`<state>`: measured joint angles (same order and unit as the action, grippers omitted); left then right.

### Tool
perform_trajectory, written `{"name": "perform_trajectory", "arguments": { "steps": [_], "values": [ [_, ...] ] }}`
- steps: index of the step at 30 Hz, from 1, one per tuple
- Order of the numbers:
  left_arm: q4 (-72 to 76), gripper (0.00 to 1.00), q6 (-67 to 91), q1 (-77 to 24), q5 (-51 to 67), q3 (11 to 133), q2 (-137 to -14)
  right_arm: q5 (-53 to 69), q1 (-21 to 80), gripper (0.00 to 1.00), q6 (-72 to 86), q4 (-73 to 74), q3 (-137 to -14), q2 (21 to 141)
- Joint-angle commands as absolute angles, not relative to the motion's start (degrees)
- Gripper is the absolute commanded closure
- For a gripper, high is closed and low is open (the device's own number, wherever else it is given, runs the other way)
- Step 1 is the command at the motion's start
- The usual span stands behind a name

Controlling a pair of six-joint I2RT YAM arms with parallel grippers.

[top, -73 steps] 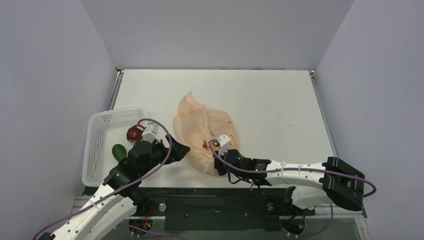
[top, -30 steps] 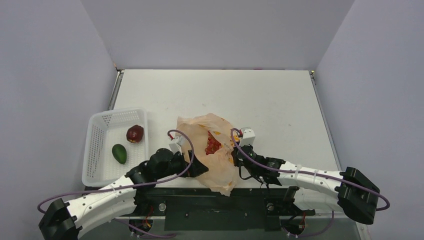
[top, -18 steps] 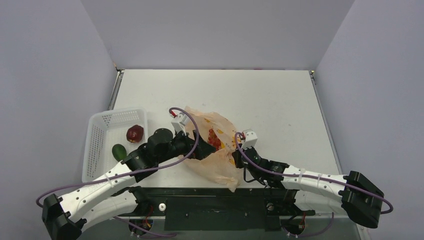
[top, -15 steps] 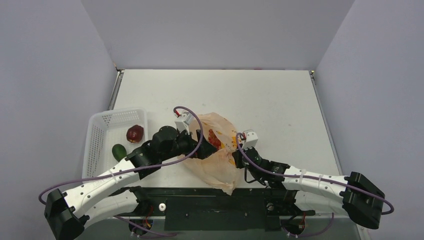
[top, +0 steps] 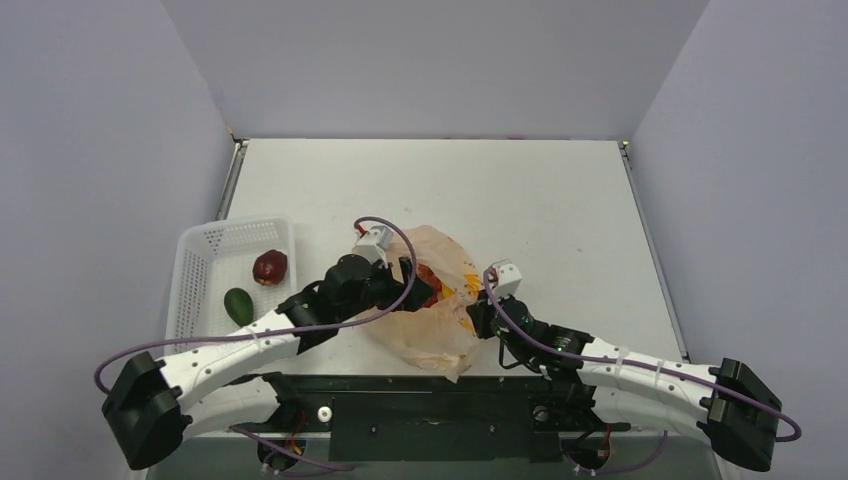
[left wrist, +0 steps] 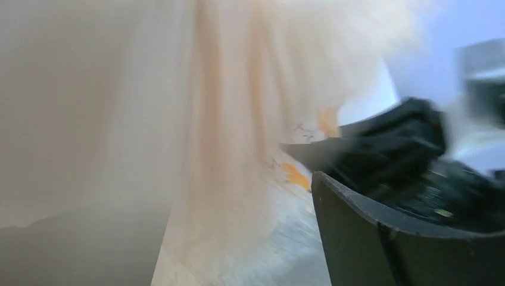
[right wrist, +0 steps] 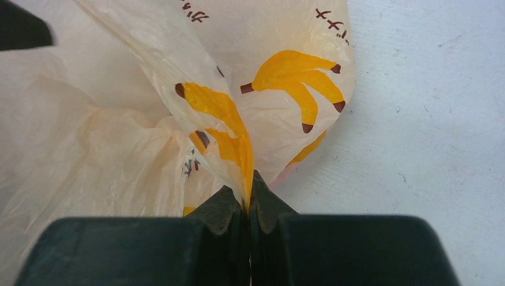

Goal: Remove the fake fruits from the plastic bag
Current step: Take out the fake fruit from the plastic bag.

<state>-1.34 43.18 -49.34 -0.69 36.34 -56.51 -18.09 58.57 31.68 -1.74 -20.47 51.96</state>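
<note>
So the left fingers (left wrist: 369,238) (still wide open) just dove into the thin peach-orange plastic bag (top: 440,335) toward the red plastic berries (top: 430,273), while the right fingers (right wrist: 262,207) pinch its edge, so a grab looks close.

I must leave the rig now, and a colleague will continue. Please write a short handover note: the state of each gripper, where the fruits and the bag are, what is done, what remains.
Right gripper: shut on a fold of the plastic bag, at its near-right edge.
Left gripper: inside the bag mouth. Its view is blurred, but it is wide open.
Done: the dark red fruit lies in the white basket, beside a green fruit.
Left: the red fruits show inside the bag and must come out.
</note>
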Motion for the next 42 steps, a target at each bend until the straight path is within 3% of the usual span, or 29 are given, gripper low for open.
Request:
{"name": "perform_trajectory", "arguments": {
  "steps": [1, 9, 22, 29, 31, 42],
  "values": [
    [8.2, 0.21, 41.1, -49.0, -3.6, 35.2, -64.6, -16.4, 59.1, 1.0, 28.6, -6.4, -18.3, 51.2],
    [16.7, 0.35, 42.2, -48.8, -8.7, 33.8, -73.5, -18.8, 59.1, 1.0, 30.0, -7.7, -18.0, 53.7],
    [25.7, 0.36, 40.7, -47.7, -13.8, 36.3, -87.8, -19.8, 58.6, 1.0, 31.9, -7.3, -16.5, 51.9],
    [30.8, 0.34, 41.2, -46.7, -10.2, 38.6, -97.9, -20.3, 58.4, 1.0, 31.8, -7.3, -16.9, 51.9],
    [31.7, 0.37, 41.4, -46.4, -9.1, 38.8, -99.8, -20.4, 58.4, 1.0, 31.7, -7.0, -17.3, 52.2],
    [26.2, 0.73, 38.4, -44.4, -5.0, 40.8, -95.4, -20.2, 58.4, 1.0, 31.6, -7.7, -17.9, 54.8]
  ]
}}
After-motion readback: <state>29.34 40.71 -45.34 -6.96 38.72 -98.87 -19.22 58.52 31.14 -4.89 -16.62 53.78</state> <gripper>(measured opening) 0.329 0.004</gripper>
